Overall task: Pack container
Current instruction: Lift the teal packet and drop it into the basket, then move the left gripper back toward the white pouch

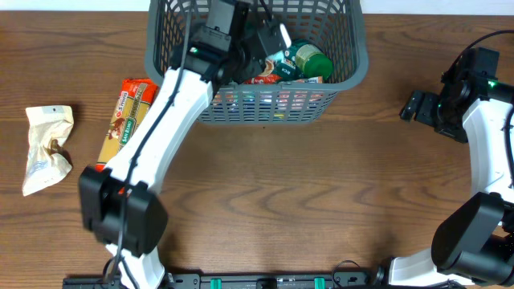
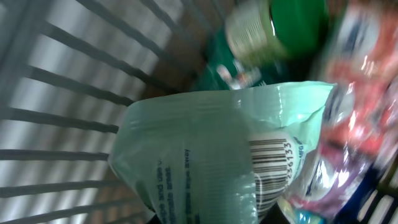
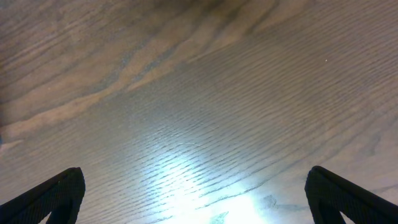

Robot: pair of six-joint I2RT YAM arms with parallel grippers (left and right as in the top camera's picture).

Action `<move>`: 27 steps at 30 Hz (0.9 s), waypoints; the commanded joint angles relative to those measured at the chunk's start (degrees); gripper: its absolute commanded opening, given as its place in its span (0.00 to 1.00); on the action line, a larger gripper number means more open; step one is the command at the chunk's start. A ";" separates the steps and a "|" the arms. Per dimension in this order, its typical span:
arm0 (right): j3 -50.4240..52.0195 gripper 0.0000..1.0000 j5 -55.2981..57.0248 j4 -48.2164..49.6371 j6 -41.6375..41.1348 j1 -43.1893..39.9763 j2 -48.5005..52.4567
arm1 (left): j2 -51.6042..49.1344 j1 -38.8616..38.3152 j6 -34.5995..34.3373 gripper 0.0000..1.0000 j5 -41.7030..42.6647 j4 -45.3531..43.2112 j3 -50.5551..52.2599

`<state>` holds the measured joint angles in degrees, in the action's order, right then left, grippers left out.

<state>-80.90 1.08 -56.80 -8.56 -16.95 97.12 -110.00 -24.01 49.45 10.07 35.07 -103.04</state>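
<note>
Overhead, the slotted grey container [image 1: 273, 108] sits at the table's [image 1: 321, 209] 12 o'clock, left gripper [image 1: 269, 44] inside; only its wrist view shows the jaws clenched on a glossy pale-green pouch [image 2: 205, 149], while the right gripper's [image 3: 196, 193] jaws hang released over wood grain.

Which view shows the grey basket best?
Overhead: the container shows its rim, lattice walls and contents. The left wrist view shows only some wall slats close up; the right wrist view shows only table.

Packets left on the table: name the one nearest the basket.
The long orange packet, just left of the basket; the crumpled white pouch lies much farther left.
</note>
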 commanded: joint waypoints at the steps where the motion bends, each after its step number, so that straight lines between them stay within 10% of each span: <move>1: 0.13 0.99 -0.04 -0.35 0.52 0.11 0.07 | -1.73 0.31 3.17 0.17 -0.94 1.66 -1.16; 6: 0.13 0.99 -0.04 -0.42 0.96 0.11 0.07 | -0.28 0.31 0.79 0.47 -1.33 2.16 -1.18; 16: 0.13 0.99 -0.07 -0.63 0.96 0.11 0.07 | 17.27 0.46 -2.73 0.55 -6.88 1.46 -2.86; 27: 0.13 0.99 -0.04 -1.09 1.99 0.11 0.07 | 29.90 15.52 -38.77 0.85 -20.41 19.89 -2.84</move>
<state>-80.90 1.06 -57.82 -7.49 -16.95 97.12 -79.94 -13.19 25.32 -6.48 50.54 -106.39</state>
